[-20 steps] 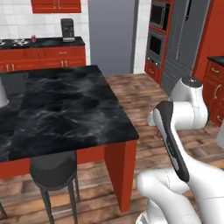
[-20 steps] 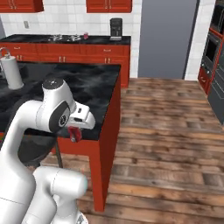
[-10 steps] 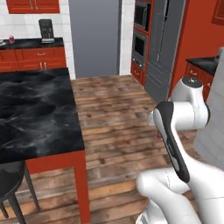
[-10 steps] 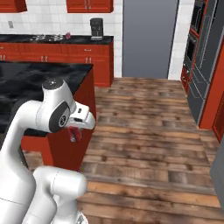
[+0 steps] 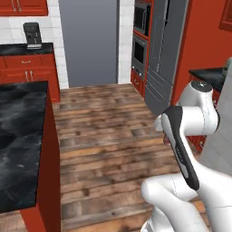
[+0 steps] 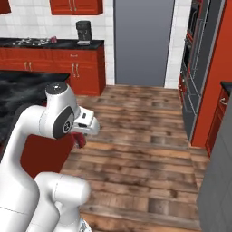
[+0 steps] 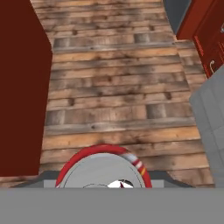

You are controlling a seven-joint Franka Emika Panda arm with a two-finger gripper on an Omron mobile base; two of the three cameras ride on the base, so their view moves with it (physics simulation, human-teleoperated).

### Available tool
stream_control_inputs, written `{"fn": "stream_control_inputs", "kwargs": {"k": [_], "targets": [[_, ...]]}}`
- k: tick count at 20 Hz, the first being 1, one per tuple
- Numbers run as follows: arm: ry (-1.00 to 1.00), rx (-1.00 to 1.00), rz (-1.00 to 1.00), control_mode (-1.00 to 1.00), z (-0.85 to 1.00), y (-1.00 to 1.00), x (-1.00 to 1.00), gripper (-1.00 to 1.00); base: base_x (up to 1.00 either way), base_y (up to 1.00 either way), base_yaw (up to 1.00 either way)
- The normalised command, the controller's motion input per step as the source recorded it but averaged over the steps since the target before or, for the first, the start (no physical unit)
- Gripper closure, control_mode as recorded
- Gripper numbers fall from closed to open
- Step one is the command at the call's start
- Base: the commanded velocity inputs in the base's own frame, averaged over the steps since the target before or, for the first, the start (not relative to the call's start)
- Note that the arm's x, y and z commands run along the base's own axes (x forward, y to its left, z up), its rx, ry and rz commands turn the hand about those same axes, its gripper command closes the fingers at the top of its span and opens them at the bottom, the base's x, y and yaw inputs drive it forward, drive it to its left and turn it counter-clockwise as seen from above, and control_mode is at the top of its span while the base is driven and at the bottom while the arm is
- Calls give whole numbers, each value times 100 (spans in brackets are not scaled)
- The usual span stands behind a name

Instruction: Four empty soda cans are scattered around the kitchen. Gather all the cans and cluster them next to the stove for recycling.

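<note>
red can [image 7: 103,168]: silver top, pinched between gripper [image 6: 80,139] fingers, above wooden floor [image 7: 118,87]
writing on can: too small to read
stove [image 6: 31,42]: far counter

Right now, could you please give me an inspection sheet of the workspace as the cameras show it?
Surface: black marbled island counter at left, wooden floor ahead.
Job's things: red soda can held in the gripper; stove on the far counter, with a small reddish thing beside it, too small to tell.
Clutter: coffee machine on the far counter.
Grippers: gripper shut on the red soda can.
Cables: nothing seen.
Surroundings: red cabinets, wall ovens, grey fridge.
</note>
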Motion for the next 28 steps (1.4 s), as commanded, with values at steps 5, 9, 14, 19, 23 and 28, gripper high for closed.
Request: {"fn": "stream_control_inputs", "kwargs": {"k": [5, 9, 14, 19, 23, 28], "targets": [[0, 0, 0, 100, 0, 0, 0, 100, 100, -16, 3], [0, 0, 0, 100, 0, 0, 0, 100, 100, -2, 0], [0, 0, 0, 100, 0, 0, 0, 100, 100, -7, 0], [0, 0, 0, 100, 0, 0, 0, 100, 100, -15, 0], [0, 0, 0, 100, 0, 0, 0, 100, 100, -23, 1], [0, 0, 0, 100, 0, 0, 0, 100, 100, -16, 1]]}}
